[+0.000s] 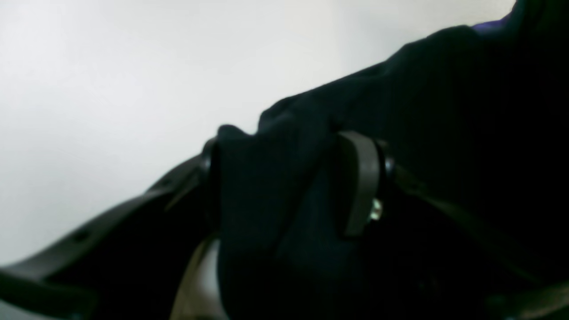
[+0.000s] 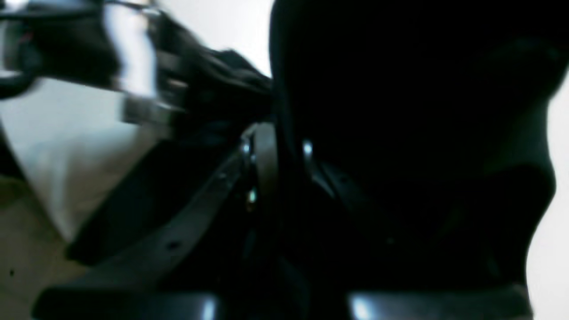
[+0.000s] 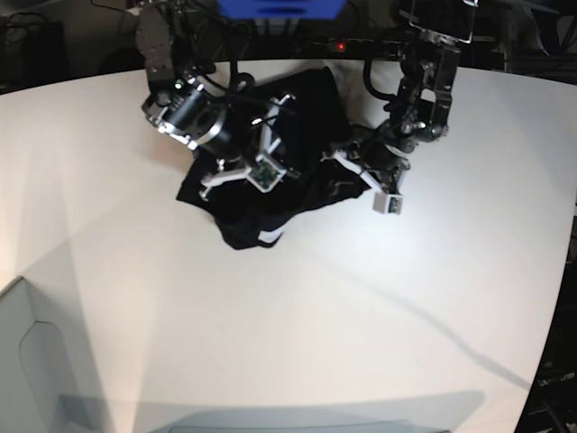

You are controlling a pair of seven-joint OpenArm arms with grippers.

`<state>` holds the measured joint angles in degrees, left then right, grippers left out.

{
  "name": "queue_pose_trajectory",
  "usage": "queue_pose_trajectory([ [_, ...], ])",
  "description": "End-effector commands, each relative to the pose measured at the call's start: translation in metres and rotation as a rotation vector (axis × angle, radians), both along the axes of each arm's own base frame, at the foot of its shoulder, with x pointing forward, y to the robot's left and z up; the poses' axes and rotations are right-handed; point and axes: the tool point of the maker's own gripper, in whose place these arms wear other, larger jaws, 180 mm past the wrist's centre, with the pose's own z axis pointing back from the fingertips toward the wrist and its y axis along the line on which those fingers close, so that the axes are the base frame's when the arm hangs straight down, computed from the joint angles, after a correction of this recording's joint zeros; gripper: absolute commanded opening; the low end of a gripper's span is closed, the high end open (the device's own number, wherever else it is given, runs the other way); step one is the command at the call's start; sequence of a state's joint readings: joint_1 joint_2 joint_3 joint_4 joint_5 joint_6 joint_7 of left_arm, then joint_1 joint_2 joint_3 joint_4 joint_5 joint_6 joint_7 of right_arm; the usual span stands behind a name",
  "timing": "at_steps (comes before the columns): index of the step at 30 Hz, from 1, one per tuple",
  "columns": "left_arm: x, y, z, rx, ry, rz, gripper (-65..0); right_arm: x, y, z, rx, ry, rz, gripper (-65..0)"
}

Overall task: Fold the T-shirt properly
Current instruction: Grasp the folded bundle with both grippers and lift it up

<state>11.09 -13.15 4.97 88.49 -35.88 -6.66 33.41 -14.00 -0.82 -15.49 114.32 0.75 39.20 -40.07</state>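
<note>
Both tools clamped on bunched T-shirt point(image 3: 297, 108): left tool point(image 1: 284, 186), right tool point(image 2: 284, 160); pull edges apart evenly toward 6 o'clock over desk point(image 3: 361, 298); avoid twisting.

The T-shirt point(image 3: 297, 171) lies bunched on the table point(image 3: 297, 316) toward twelve o'clock, near the far edge. The right gripper point(image 3: 275, 144) sits over the cloth at about ten o'clock of the bundle; the left gripper point(image 3: 347, 162) meets its edge at three o'clock. Both arms reach in from twelve o'clock. Cloth passes between the fingers point(image 1: 360, 182) of the left gripper.
</note>
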Motion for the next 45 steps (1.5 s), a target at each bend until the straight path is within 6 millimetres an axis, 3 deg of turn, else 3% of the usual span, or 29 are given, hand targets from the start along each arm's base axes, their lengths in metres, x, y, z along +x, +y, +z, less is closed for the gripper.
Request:
queue_pose_trajectory([
  [1, -0.012, 0.001, -0.011, 0.023, 0.068, -0.016, -32.0, 0.004, 0.013, 0.020, 0.063, -0.054, 0.034, -65.0],
  [5, -0.013, 0.003, -0.010, 0.027, 0.064, -0.018, -32.0, 0.007, 0.023, 0.019, 0.061, -0.059, 0.068, -65.0],
  [12, -0.010, 0.009, -0.003, 0.031, 0.045, -0.007, -32.0, 0.010, 0.028, -0.002, 0.051, -0.002, 0.083, -65.0],
  [14, -0.013, 0.024, 0.002, 0.041, 0.036, 0.025, -31.9, 0.009, 0.028, -0.006, 0.048, 0.011, 0.084, -65.0],
  [20, -0.012, 0.077, 0.043, 0.084, -0.071, 0.165, -31.9, 0.006, 0.032, -0.009, 0.049, 0.021, 0.093, -65.0],
  [23, -0.024, 0.110, 0.048, 0.125, -0.073, 0.240, -31.9, 0.000, 0.041, -0.009, 0.050, 0.021, 0.126, -65.0],
  [25, -0.029, 0.119, 0.047, 0.137, -0.064, 0.261, -31.9, -0.005, 0.048, -0.009, 0.051, 0.023, 0.150, -65.0],
  [29, -0.037, 0.121, 0.029, 0.128, -0.013, 0.277, -32.0, -0.014, 0.060, -0.006, 0.059, 0.019, 0.195, -65.0],
  [32, -0.043, 0.103, 0.011, 0.095, 0.039, 0.266, -32.0, -0.017, 0.065, -0.005, 0.062, 0.018, 0.212, -65.0],
  [37, -0.041, 0.086, -0.001, 0.073, 0.068, 0.229, -32.0, -0.027, 0.076, -0.002, 0.071, 0.016, 0.251, -65.0],
  [41, -0.042, 0.085, -0.002, 0.070, 0.071, 0.230, -32.0, -0.039, 0.088, -0.008, 0.070, 0.038, 0.298, -65.0],
  [45, -0.041, 0.089, 0.000, 0.078, 0.065, 0.230, -32.0, -0.036, 0.093, -0.015, 0.052, 0.045, 0.323, -65.0],
])
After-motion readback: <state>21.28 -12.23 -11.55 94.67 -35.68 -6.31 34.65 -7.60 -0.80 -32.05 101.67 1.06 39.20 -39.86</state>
